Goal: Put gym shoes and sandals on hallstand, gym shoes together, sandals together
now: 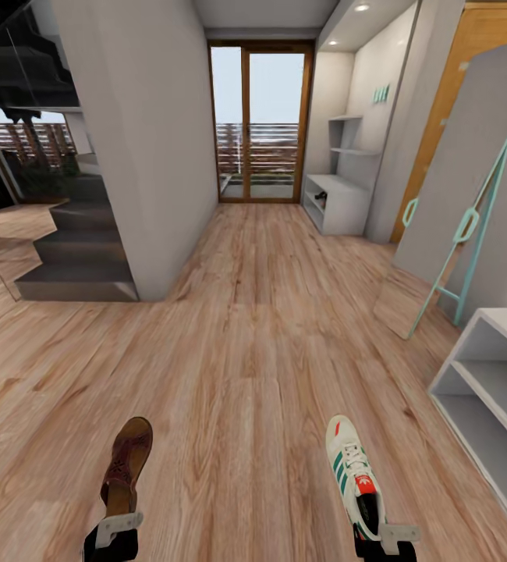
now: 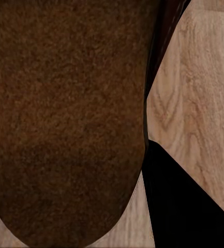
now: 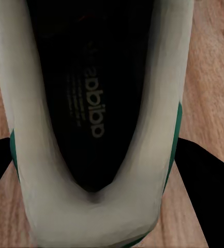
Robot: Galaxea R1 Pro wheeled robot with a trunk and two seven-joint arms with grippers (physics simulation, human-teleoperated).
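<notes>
In the head view my left gripper [image 1: 117, 524] is shut on the heel of a brown sandal [image 1: 129, 460], held above the corridor floor [image 1: 246, 367] with its toe pointing away from me. My right gripper [image 1: 382, 535] is shut on the heel of a white gym shoe [image 1: 351, 476] with green stripes and an orange-red tongue patch. The left wrist view shows the sandal's brown surface [image 2: 65, 119] close up. The right wrist view looks into the gym shoe's dark opening [image 3: 96, 103]. The hallstand [image 1: 339, 204], pale grey with wall shelves and teal letters, stands far ahead on the right.
A grey staircase [image 1: 82, 250] and a grey wall block [image 1: 144, 140] are on the left. A glass door [image 1: 257, 125] closes the corridor's far end. A teal frame [image 1: 472, 226] leans on the right wall, and a white open shelf unit [image 1: 487, 375] stands near right.
</notes>
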